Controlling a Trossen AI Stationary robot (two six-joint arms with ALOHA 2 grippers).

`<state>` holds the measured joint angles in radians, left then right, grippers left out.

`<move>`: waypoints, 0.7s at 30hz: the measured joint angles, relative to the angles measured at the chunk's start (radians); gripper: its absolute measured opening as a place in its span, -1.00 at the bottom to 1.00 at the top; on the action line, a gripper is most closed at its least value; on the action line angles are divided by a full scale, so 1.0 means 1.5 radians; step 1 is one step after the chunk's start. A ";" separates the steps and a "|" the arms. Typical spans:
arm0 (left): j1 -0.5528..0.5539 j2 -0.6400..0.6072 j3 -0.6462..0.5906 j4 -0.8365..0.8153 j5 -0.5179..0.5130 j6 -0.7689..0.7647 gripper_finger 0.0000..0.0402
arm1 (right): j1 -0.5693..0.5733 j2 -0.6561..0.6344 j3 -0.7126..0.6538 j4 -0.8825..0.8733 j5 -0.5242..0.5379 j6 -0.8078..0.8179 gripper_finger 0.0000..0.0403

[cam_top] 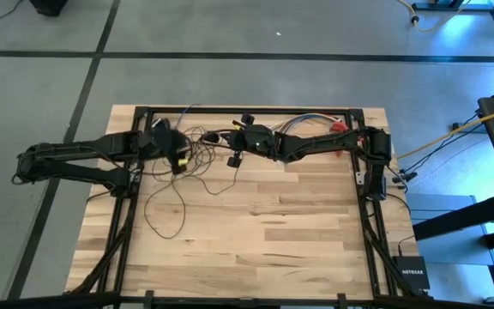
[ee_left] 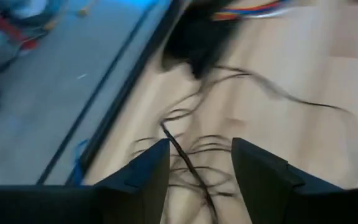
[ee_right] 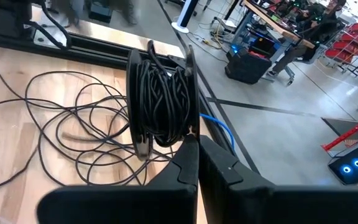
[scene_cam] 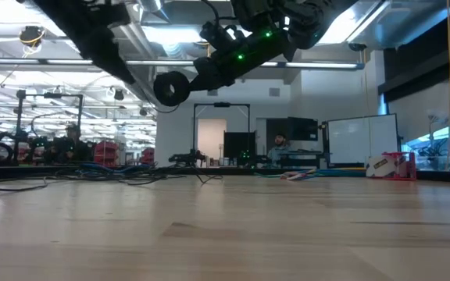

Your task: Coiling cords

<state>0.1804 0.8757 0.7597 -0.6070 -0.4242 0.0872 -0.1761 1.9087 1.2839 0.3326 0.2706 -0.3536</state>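
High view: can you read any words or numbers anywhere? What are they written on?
"NETGEAR": white letters on the small black box by the table's right edge, high view.
Nothing else is readable. The whiteboard in the low view is too far off to show any writing.

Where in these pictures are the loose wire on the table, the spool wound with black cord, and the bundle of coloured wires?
loose wire (cam_top: 171, 206), high view, on the big loop.
spool (ee_right: 160, 102), right wrist view, on the wound cord.
coloured wires (cam_top: 305, 121), high view, mid-bundle.
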 joint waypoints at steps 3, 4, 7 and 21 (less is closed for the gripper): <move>-0.005 -0.001 0.000 0.001 0.066 0.013 -0.17 | 0.000 0.000 0.000 0.000 -0.001 0.000 -0.97; -0.007 0.001 0.000 -0.001 0.076 0.014 -0.17 | 0.000 0.000 0.000 0.000 -0.002 0.000 -0.97; -0.017 0.000 0.000 -0.014 0.077 -0.003 -0.17 | 0.000 0.000 0.000 -0.002 -0.002 0.000 -0.97; -0.042 -0.003 0.000 0.067 0.031 0.054 -0.17 | 0.000 0.000 0.000 -0.008 -0.036 0.000 -0.97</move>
<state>0.1180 0.8711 0.7593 -0.5062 -0.3771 0.1680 -0.1761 1.9087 1.2839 0.3202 0.2166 -0.3538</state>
